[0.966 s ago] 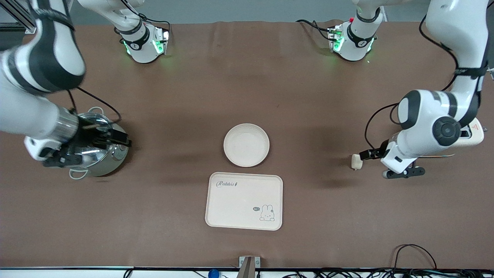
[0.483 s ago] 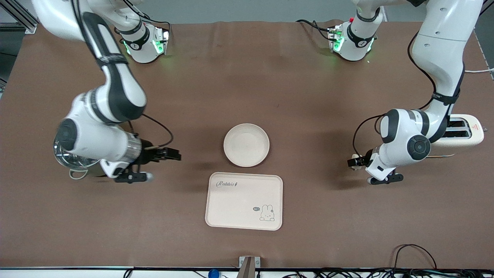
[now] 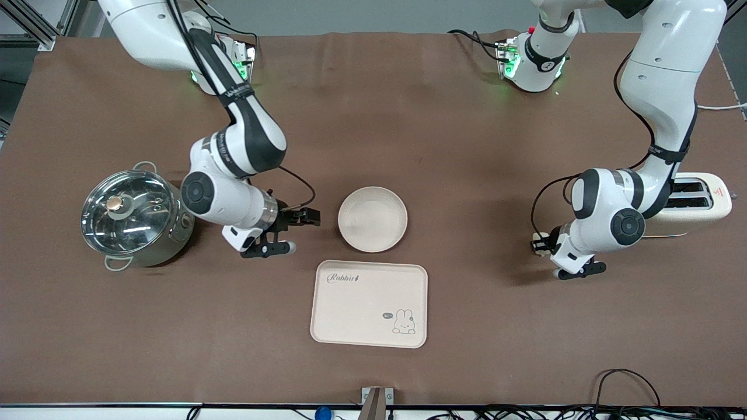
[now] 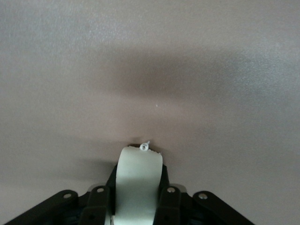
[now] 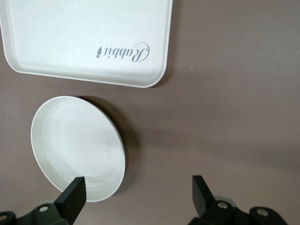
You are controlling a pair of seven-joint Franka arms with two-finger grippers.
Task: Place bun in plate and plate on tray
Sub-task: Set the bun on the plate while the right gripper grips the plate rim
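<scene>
Front view, bun: We saw the bun [image 3: 541, 243] pinched in the left claw [image 3: 545, 245], low over the bench [image 3: 467, 146] at the left arm's end, near the toaster [image 3: 697, 204].
Front view, way to go: We judged the bun had to travel toward the right arm's end to reach the plate [image 3: 372, 219]. The bare bench between them looked open, with nothing in the way.
Front view, plate and tray: The plate sat just beside the tray [image 3: 369, 303], farther from the front camera than the tray, with a thin gap between them.
Front view, right claw: The right claw [image 3: 300, 230] was spread wide and held nothing. It hung well above the bench, just beside the plate's rim on the pot [image 3: 131, 217] side. We judged it the nearer arm for moving the plate.
Left wrist view, grip: We saw the bun [image 4: 136, 187] standing between the two fingers [image 4: 165, 199], its long way pointing out from the claw. Only brown bench lay ahead.
Right wrist view, opening: The right claw's fingers [image 5: 74, 197] stood far apart. One tip showed over the plate [image 5: 77, 147] rim; it did not touch.
Right wrist view, room: The tray [image 5: 89, 40] lay close by, its "Rabbit" corner next to the plate.
</scene>
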